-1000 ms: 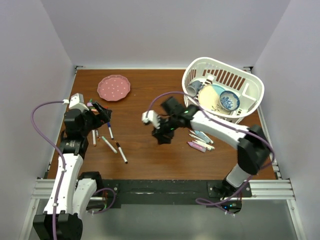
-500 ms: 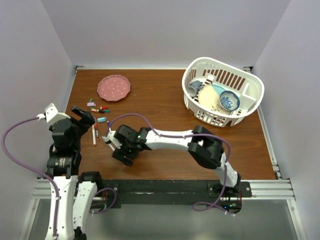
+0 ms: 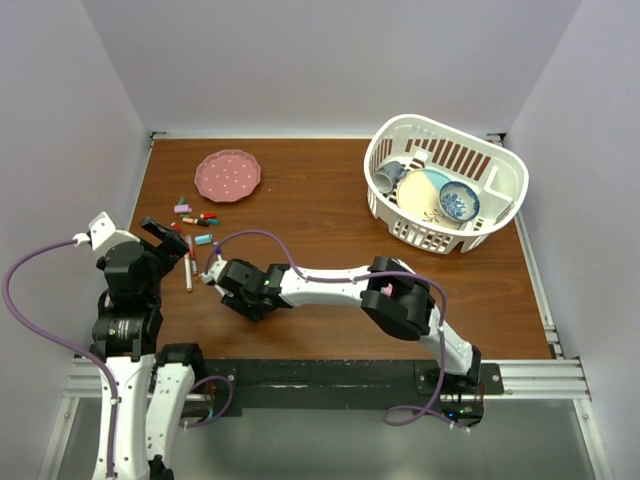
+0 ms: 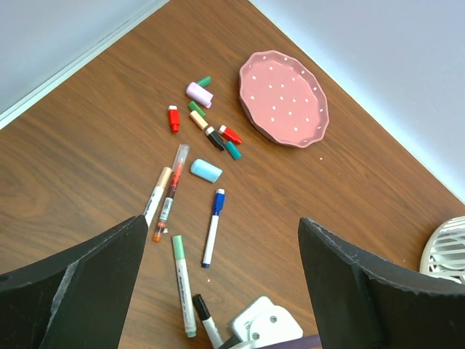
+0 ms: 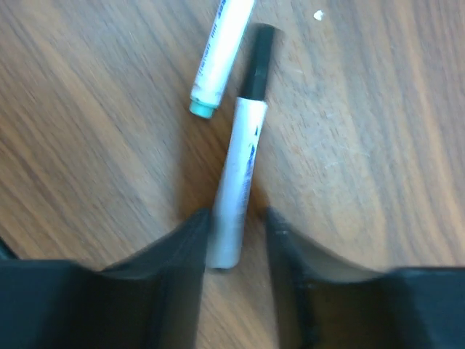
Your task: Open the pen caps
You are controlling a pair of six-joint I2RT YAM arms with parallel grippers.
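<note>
Straddling a white marker [image 5: 236, 174], black cap [image 5: 258, 62] on, our right gripper [image 5: 238, 217] seems unclamped, blur hiding contact; our left gripper [image 4: 223, 224] gapes empty.

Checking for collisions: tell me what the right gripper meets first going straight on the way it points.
The slim white plastic marker with a black cap, lying between the fingers of the right gripper on the brown wooden table; depth is unclear, but it looks close.
</note>
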